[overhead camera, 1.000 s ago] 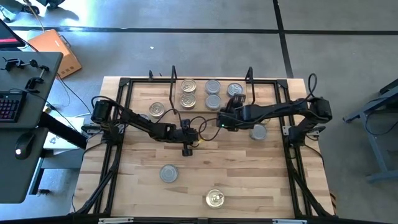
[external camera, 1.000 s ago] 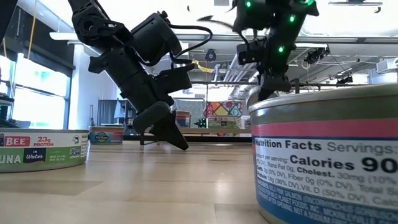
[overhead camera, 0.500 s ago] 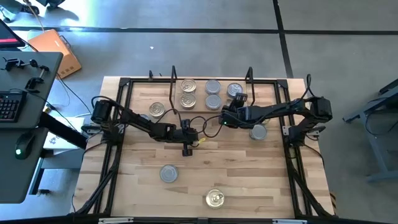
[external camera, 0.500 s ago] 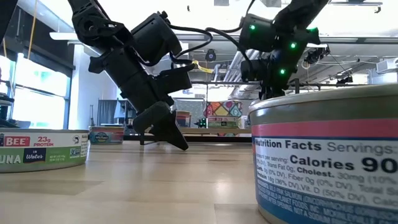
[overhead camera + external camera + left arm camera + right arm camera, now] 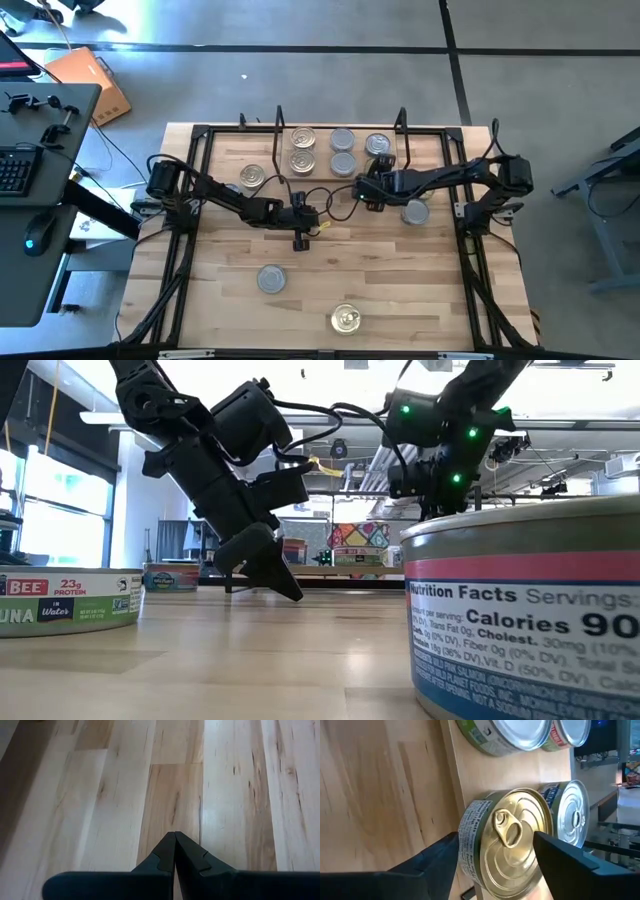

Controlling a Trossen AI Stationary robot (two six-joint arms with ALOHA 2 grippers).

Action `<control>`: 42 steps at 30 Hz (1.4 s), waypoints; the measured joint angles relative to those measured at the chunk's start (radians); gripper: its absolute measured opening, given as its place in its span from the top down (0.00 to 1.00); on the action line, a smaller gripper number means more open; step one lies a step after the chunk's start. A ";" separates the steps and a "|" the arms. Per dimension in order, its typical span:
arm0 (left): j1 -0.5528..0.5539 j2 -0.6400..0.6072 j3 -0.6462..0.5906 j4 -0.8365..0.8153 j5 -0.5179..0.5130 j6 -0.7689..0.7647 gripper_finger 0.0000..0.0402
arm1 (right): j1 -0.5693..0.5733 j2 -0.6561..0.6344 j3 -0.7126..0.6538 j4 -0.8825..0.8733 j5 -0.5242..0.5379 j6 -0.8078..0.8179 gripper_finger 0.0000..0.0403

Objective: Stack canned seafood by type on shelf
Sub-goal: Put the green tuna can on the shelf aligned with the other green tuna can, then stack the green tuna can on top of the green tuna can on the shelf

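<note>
Right gripper point(image 5: 495, 857) wide open, fingers either side of the gold-lid can point(image 5: 512, 842) at the shelf point(image 5: 520, 767) edge. Silver can point(image 5: 572, 817) just beyond it. Can just set down; back away, don't nudge the neighbour. Left gripper point(image 5: 175, 852) pinched closed, empty, parked mid-table.

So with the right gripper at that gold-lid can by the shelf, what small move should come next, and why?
Probably draw the right gripper back from the gold-lid can: its open fingers still flank the can at the shelf edge, and daylight shows on both sides. The left gripper rests shut over bare table.
</note>
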 joint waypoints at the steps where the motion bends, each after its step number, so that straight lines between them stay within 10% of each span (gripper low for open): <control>1: 0.000 0.000 0.000 0.000 0.000 0.000 1.00 | 0.000 0.000 0.000 0.000 0.012 -0.001 0.38; 20: 0.000 0.000 0.000 -0.001 0.000 0.000 1.00 | 0.004 -0.001 0.001 0.000 0.127 0.067 0.37; 42: -0.141 -0.021 0.001 -0.058 0.000 0.043 1.00 | 0.366 -0.023 0.002 0.223 -0.094 0.482 0.37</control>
